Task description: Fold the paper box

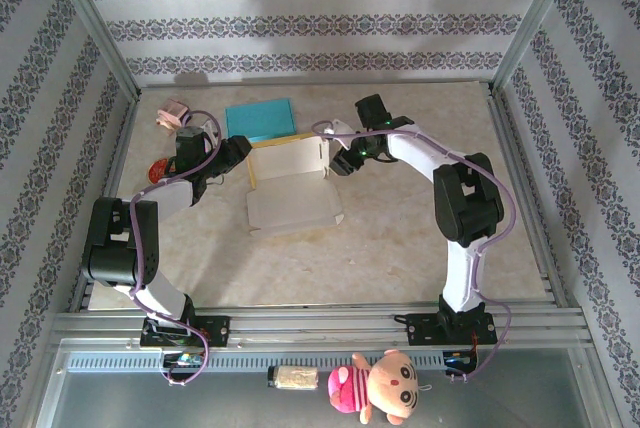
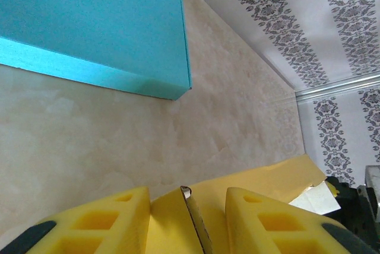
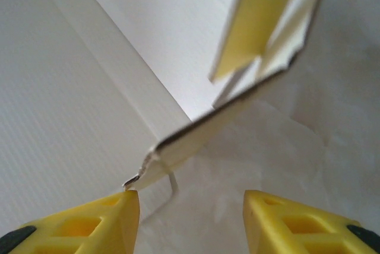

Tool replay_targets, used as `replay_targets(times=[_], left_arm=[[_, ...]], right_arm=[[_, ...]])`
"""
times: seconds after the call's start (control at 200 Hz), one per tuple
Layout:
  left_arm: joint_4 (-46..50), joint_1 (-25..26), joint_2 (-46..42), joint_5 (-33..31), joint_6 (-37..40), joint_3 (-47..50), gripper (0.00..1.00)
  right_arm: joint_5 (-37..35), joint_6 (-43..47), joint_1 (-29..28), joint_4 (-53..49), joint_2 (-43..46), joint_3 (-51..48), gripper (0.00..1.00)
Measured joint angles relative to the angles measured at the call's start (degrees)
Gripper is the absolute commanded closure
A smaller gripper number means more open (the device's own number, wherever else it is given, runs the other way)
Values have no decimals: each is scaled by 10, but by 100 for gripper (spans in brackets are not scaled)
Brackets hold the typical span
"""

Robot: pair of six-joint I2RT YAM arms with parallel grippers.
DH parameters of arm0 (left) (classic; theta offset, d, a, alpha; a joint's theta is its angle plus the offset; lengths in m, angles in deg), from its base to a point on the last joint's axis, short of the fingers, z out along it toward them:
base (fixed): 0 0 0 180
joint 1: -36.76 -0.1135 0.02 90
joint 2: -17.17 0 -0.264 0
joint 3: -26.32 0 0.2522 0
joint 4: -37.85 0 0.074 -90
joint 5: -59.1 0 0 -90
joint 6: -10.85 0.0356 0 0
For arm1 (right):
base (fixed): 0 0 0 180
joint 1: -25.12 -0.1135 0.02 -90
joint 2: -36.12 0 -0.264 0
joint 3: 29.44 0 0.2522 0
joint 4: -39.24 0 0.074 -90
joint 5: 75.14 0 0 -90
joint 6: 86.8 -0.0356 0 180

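Observation:
The paper box (image 1: 292,186), yellow outside and white inside, lies half unfolded in the middle of the table. My left gripper (image 1: 236,152) is at the box's left back corner. In the left wrist view its yellow fingers (image 2: 107,218) are closed on the yellow box corner, with no gap on either side. My right gripper (image 1: 341,159) is at the box's right back corner. It is open in the right wrist view (image 3: 191,197). The corner of a raised white flap (image 3: 202,129) touches the tip of its left finger (image 3: 119,206).
A teal flat box (image 1: 260,118) lies just behind the paper box, close to the left gripper (image 2: 89,22). A pink item (image 1: 172,114) and a red item (image 1: 157,169) sit at the left edge. A plush toy (image 1: 380,386) lies below the front rail.

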Motion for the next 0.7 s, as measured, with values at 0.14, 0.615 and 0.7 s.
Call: replay_targets(times=[0.14, 0.615, 0.7], left_arm=[[0, 0, 1, 0, 1, 0, 62], [-1, 0, 3, 1, 2, 0, 62], [-2, 0, 4, 0, 2, 0, 62]], right_arm=[[10, -3, -11, 0, -16, 28, 49], [29, -189, -19, 64, -48, 57, 60], [23, -223, -25, 88, -51, 53, 63]])
